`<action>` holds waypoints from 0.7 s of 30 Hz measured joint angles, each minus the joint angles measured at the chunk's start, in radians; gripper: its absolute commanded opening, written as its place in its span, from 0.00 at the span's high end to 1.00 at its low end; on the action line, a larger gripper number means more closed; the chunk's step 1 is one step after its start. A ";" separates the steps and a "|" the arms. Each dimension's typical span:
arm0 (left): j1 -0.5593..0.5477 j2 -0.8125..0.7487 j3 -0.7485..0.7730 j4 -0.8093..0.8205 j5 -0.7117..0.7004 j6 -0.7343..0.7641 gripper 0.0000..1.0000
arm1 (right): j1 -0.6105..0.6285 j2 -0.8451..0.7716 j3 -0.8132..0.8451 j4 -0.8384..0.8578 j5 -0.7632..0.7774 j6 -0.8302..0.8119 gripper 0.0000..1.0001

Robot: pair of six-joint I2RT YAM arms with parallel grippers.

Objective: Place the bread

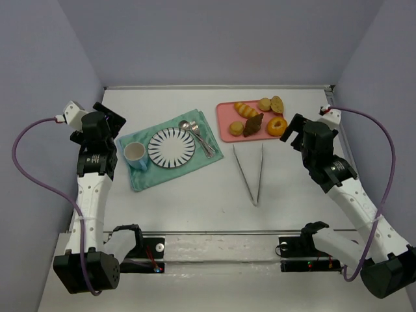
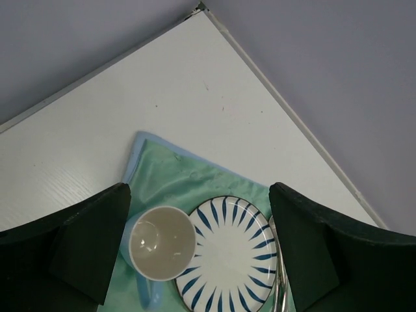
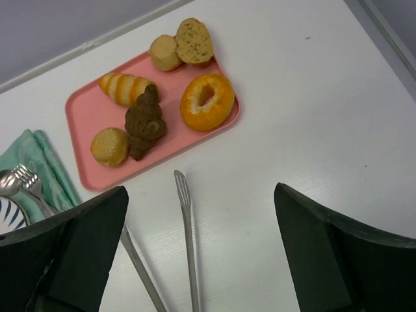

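A pink tray (image 1: 224, 123) at the back centre-right holds several breads: a striped roll (image 1: 246, 109), a brown croissant (image 1: 253, 123), a round bun (image 1: 235, 128), an orange doughnut (image 1: 277, 125) and two small buns (image 1: 270, 104). It also shows in the right wrist view (image 3: 81, 107). Metal tongs (image 1: 250, 172) lie open on the table in front of the tray. A blue-striped plate (image 1: 171, 147) sits on a green cloth (image 1: 153, 172). My left gripper (image 2: 201, 247) is open high up to the left of the cup and plate. My right gripper (image 3: 201, 253) is open to the right of the tongs (image 3: 188, 240).
A blue cup (image 1: 135, 154) stands on the cloth left of the plate, and a fork and spoon (image 1: 198, 136) lie on the cloth to the plate's right. Grey walls close in the table on the left, back and right.
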 measured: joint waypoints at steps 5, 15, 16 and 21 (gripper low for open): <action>0.000 -0.001 -0.012 0.003 -0.003 0.002 0.01 | 0.000 0.000 -0.006 0.000 -0.045 -0.014 0.00; 0.000 -0.014 -0.035 0.021 -0.003 0.013 0.01 | 0.006 0.099 -0.024 -0.005 -0.296 -0.059 0.00; 0.000 -0.014 -0.039 0.024 -0.003 0.014 0.01 | 0.012 0.132 -0.024 -0.015 -0.322 -0.067 0.00; 0.000 -0.013 -0.054 0.035 -0.002 0.027 0.01 | 0.092 0.289 -0.024 -0.070 -0.380 -0.090 0.00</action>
